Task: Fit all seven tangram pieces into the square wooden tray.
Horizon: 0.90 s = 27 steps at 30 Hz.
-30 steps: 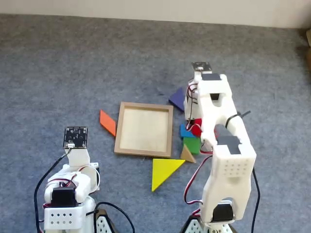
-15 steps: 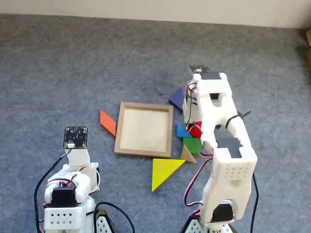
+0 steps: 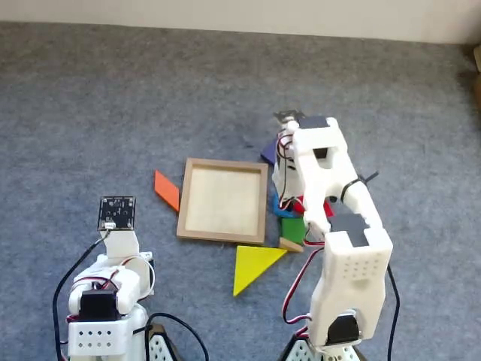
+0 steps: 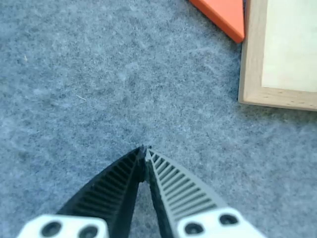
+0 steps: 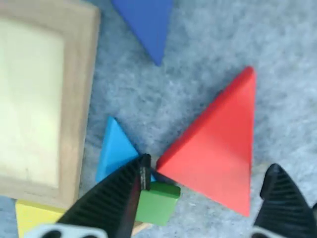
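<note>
Triangle (image 5: 218, 148), red, within spread right claw (image 5: 208, 173)

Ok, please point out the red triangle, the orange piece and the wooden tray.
red triangle (image 5: 219, 148): right wrist view, its middle.
orange piece (image 3: 167, 190): high view, its middle.
wooden tray (image 3: 185, 199): high view, rim beside orange piece.

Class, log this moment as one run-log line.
right gripper: open, straddling red triangle | left gripper: shut above carpet | tray: no pieces inside

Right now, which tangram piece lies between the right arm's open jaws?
The red triangle: the jaws of the right gripper stand open either side of it. The light blue triangle and green square lie by one jaw's tip.
</note>
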Each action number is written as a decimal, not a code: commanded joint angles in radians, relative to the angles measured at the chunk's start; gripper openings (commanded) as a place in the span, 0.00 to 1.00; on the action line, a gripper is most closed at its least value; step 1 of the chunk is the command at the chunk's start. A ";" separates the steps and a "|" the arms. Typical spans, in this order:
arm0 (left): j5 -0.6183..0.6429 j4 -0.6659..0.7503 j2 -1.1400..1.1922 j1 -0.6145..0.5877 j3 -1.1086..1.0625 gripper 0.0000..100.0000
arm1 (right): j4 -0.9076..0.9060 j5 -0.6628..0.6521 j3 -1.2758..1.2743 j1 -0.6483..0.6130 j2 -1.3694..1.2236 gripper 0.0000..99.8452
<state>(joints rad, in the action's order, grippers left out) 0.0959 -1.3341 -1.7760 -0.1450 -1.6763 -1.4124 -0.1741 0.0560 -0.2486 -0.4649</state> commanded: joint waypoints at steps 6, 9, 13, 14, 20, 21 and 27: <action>-0.008 -0.002 -0.050 -0.013 -0.019 0.01 | 0.053 -0.017 -0.012 0.030 0.068 0.34; -0.008 -0.002 -0.050 -0.013 -0.019 0.01 | 0.048 -0.017 -0.013 0.031 0.068 0.33; -0.008 -0.002 -0.050 -0.013 -0.019 0.01 | 0.054 -0.018 -0.045 0.035 0.068 0.27; -0.008 -0.002 -0.050 -0.013 -0.019 0.01 | 0.054 -0.018 -0.048 0.033 0.068 0.27; -0.008 -0.002 -0.050 -0.013 -0.019 0.01 | 0.024 -0.077 -0.050 0.027 0.070 0.27; -0.008 -0.002 -0.050 -0.013 -0.019 0.01 | 0.022 -0.077 -0.050 0.027 0.070 0.27; -0.008 -0.002 -0.050 -0.013 -0.019 0.01 | -0.002 -0.080 -0.050 0.027 0.070 0.27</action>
<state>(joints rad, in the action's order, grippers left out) 0.0959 -1.3341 -1.7760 -0.1450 -1.6763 -1.3802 -0.2386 0.0084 -0.2286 -0.4634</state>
